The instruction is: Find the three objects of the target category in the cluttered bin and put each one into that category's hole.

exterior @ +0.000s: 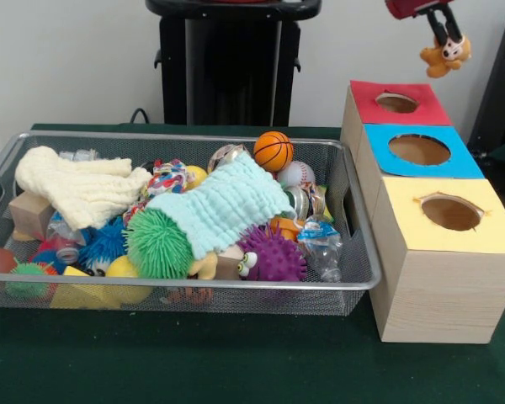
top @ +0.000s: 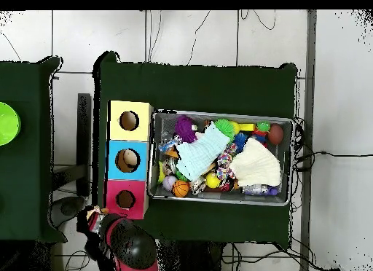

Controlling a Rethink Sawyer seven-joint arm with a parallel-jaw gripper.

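My gripper [exterior: 445,37] hangs at the top right, shut on a small orange-tan plush animal [exterior: 446,55] that dangles below the fingers. It is high above the table, up and to the right of the round hole [exterior: 396,103] in the red box top. In the overhead view the gripper [top: 95,218] sits just off the red box's corner, near the hole [top: 125,199]. The wire mesh bin [exterior: 194,137] is full of clutter and also shows in the overhead view [top: 218,114]. I see no striped tiger plush among the clutter.
The blue-topped hole [exterior: 419,150] and yellow-topped hole [exterior: 451,213] are nearer the camera on separate boxes. In the bin lie a mint cloth [exterior: 223,210], a cream cloth [exterior: 80,189], a green spiky ball [exterior: 158,244], a purple spiky ball [exterior: 273,257] and a small basketball [exterior: 273,151].
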